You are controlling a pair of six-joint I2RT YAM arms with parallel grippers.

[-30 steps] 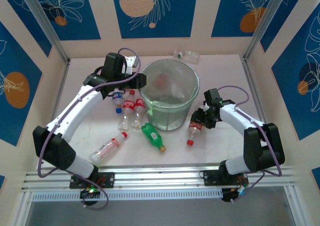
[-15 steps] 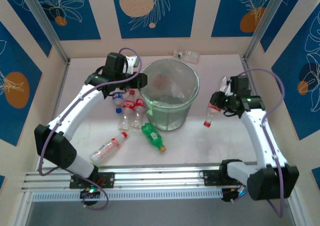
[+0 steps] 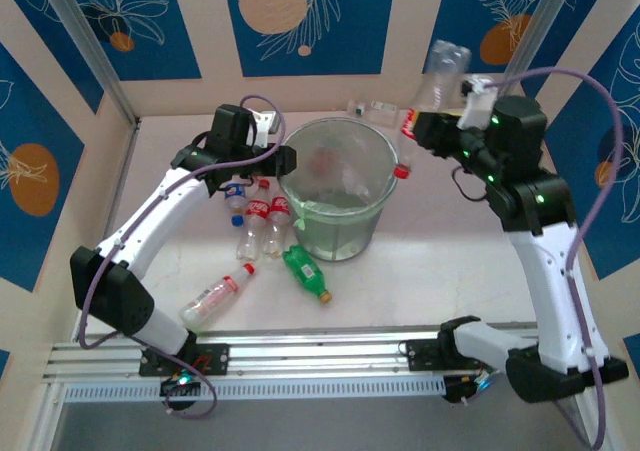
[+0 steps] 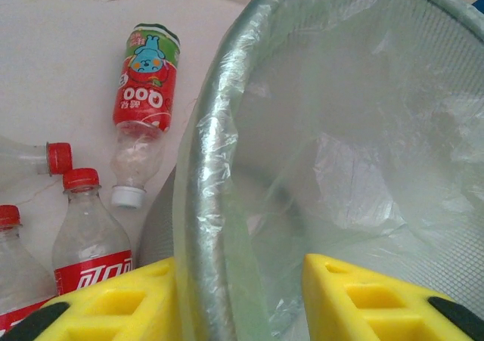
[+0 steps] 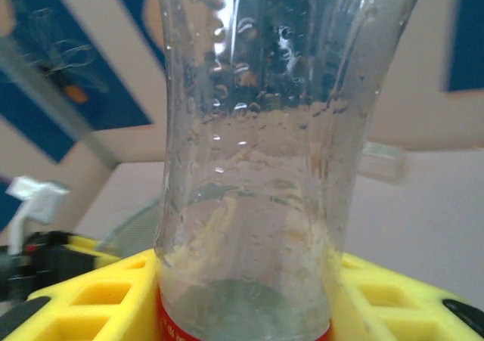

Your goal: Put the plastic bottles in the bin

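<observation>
Blue panels with orange discs and pale leaf outlines wall in a smooth, pale worktop (image 3: pixel 440 271) with a ribbed aluminium rail (image 3: pixel 320 356) along its near edge. The bin (image 3: pixel 340 239), round, translucent pale green and lined with crinkled film, stands mid-worktop toward the far edge. The left gripper (image 3: pixel 285 158) is part open over the bin's left rim. The right gripper (image 3: pixel 425 128) is closed on 1 clear bottle (image 3: pixel 443 69), tilted red cap down, high above the bin's right rim. 7 loose bottles (image 3: pixel 254 221) lie left of and before the bin, 1 green bottle (image 3: pixel 303 269) among them.
</observation>
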